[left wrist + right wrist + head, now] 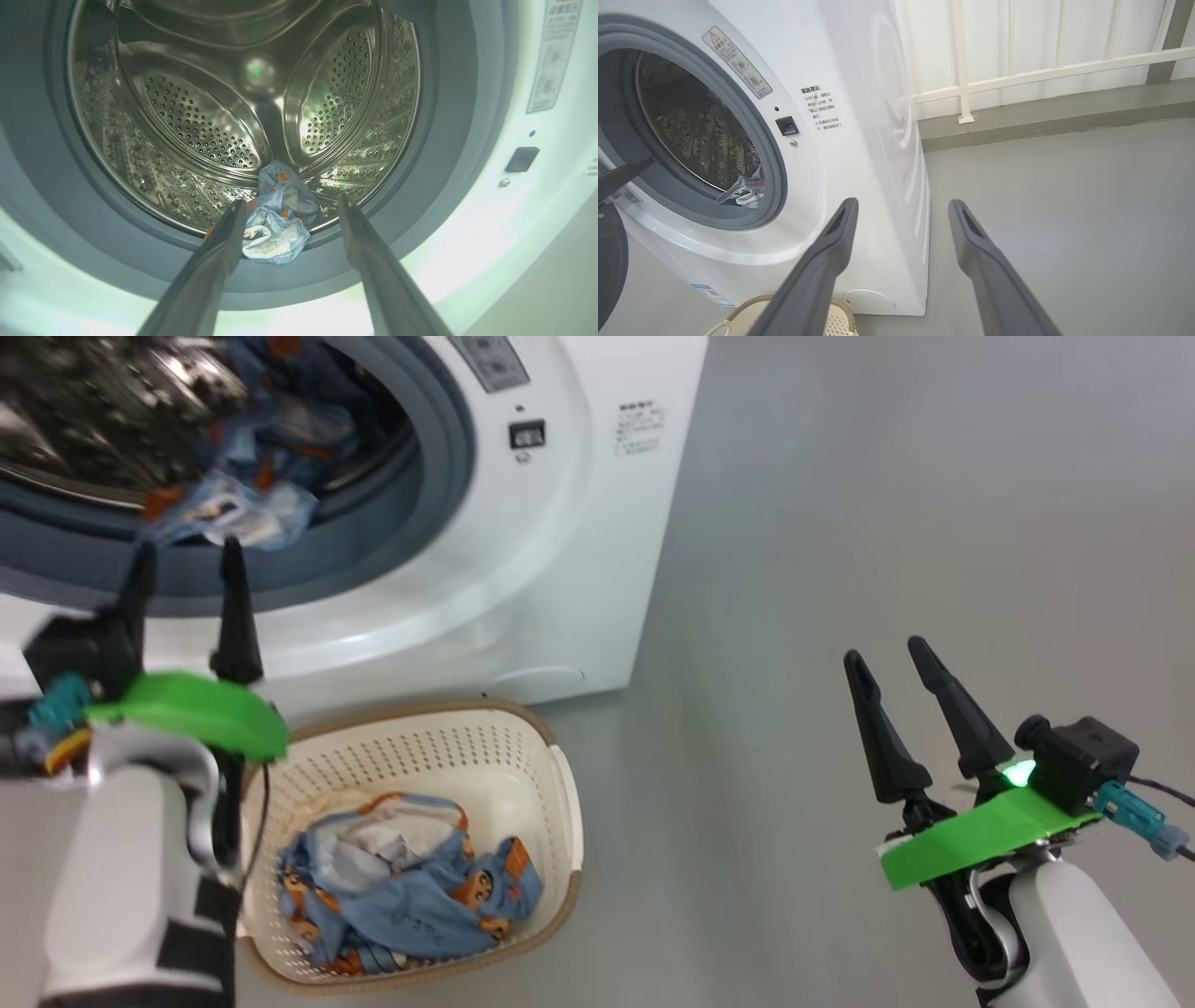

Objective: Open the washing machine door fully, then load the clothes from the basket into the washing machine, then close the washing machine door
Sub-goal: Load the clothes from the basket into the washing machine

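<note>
The white washing machine [560,523] stands with its drum open, and the washing machine door's black rim [609,261] shows at the left edge of the right wrist view. One blue printed garment [278,219] lies on the drum's lower lip and grey gasket, also seen in the head view [229,513]. My left gripper [187,565] is open and empty, its tips just in front of that garment. More blue clothes [411,887] lie in the cream basket [551,775] on the floor below the machine. My right gripper [884,651] is open and empty, out over the floor to the right.
Grey floor [887,476] stretches to the right of the machine. A white railing [962,84] and a low kerb run along the back wall behind it. The basket's rim [840,322] shows at the bottom left of the right wrist view.
</note>
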Tool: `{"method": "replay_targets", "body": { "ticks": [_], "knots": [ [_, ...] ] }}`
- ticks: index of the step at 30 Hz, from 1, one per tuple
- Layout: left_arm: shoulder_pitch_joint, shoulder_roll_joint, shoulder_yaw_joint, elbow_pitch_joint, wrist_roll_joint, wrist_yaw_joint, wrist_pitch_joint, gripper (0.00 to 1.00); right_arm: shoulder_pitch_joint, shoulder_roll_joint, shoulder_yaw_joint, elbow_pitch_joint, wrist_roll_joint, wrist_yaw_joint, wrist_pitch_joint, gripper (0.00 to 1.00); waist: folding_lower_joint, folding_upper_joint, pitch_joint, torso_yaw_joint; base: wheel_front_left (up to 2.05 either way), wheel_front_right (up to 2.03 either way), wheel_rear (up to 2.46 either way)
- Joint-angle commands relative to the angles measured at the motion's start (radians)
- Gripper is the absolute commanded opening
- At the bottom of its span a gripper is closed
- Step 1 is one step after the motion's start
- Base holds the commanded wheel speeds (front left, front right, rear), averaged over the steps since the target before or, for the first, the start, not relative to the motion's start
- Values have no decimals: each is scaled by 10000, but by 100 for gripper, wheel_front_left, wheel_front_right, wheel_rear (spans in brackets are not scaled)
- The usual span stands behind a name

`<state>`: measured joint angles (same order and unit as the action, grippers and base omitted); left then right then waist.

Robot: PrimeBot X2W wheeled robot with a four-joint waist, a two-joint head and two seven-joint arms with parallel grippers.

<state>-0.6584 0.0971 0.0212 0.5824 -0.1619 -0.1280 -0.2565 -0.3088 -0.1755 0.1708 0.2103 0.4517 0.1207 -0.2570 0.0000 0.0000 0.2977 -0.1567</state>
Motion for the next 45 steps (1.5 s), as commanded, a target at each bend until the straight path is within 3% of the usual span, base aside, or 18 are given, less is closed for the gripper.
{"method": "replay_targets", "body": {
  "ticks": [1, 22, 45],
  "knots": [
    [414, 237, 260, -471, -107, -10, -53, 100, 241, -109, 116, -182, 145, 100, -48, 100, 0, 0, -720, 486, 0, 0, 0],
    [4420, -155, 624, -3465, -443, -25, -53, 100, 1112, -432, -114, -348, 216, 100, -48, 100, 0, 0, -2000, 1121, 0, 0, 0],
    [4799, -414, 574, -3785, -607, -26, -53, 100, 1201, -549, -28, -366, 174, 100, -48, 100, 0, 0, -1843, 1196, 0, 0, 0]
  ]
}}
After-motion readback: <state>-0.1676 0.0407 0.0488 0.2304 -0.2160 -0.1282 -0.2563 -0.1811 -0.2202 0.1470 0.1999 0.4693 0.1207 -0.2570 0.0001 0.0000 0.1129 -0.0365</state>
